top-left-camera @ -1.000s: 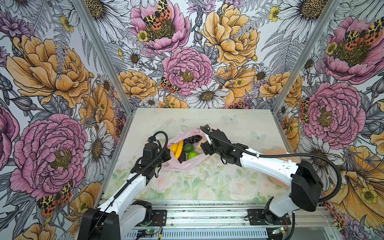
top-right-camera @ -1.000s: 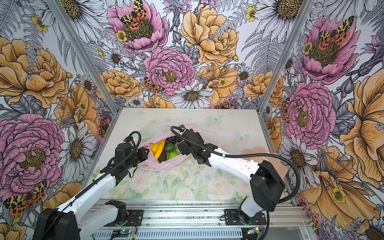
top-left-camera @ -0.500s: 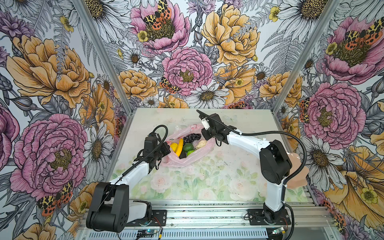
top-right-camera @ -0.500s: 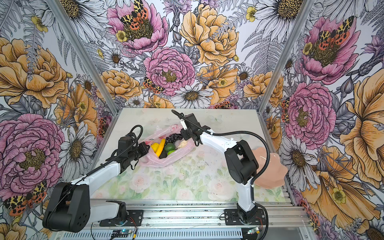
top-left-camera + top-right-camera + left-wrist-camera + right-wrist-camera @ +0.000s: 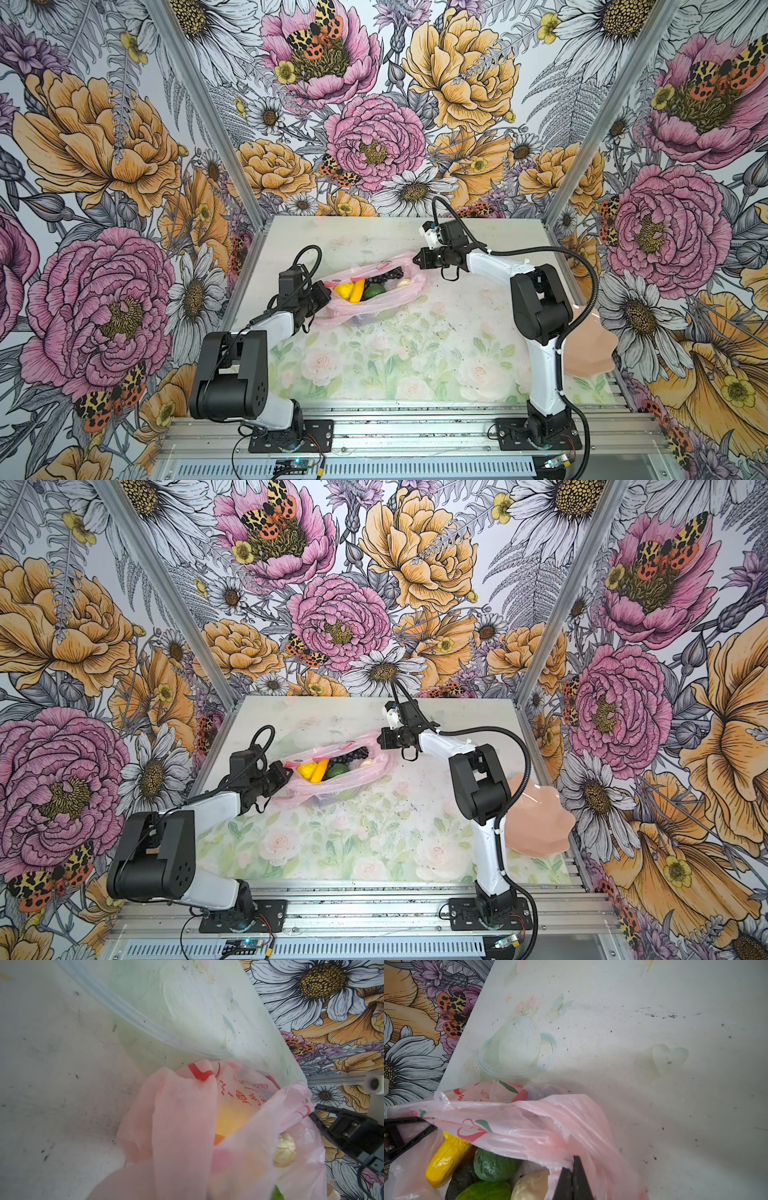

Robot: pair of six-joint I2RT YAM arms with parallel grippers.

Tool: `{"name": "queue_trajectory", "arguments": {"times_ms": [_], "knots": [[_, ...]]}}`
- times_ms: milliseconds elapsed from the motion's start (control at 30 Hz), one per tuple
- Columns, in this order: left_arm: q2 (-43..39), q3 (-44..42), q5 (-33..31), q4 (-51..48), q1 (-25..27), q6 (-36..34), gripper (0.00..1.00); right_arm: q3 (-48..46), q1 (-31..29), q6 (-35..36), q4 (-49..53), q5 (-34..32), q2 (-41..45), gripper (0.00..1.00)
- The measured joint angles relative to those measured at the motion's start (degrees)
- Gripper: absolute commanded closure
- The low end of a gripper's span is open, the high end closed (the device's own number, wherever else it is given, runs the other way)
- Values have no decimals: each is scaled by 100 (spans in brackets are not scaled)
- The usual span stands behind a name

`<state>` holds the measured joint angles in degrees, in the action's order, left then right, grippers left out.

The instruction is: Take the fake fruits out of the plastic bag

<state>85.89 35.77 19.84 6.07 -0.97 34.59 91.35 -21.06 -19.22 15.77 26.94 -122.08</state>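
Observation:
The pink plastic bag lies mid-table with its mouth stretched open between my two grippers. Inside it show the fake fruits: a yellow lemon, a banana, a green piece, dark purple grapes, a dark avocado-like piece and a cream piece. My left gripper is shut on the bag's left rim; pink film hides its jaws in the left wrist view. My right gripper is shut on the far right rim, its jaws pressed together over the film.
A peach wavy-edged dish sits at the table's right edge behind the right arm. Flowered walls close in the table on the left, back and right. An aluminium rail with both arm bases runs along the front.
My right gripper has left the bag's mouth, moved back, and shut on the rim. The left arm has drawn back, and the bag's mouth is pulled wider.

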Motion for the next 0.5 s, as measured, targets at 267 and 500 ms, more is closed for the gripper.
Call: {"name": "queue_trajectory", "arguments": {"times_ms": [267,500], "knots": [[387,260,-70,-227,107,-4,98,-13,-72,-308,-79,-391,-118,76],[-208,323,-597,-619,619,-177,95,-863,-474,-39,76,-1458,844,21]]}}
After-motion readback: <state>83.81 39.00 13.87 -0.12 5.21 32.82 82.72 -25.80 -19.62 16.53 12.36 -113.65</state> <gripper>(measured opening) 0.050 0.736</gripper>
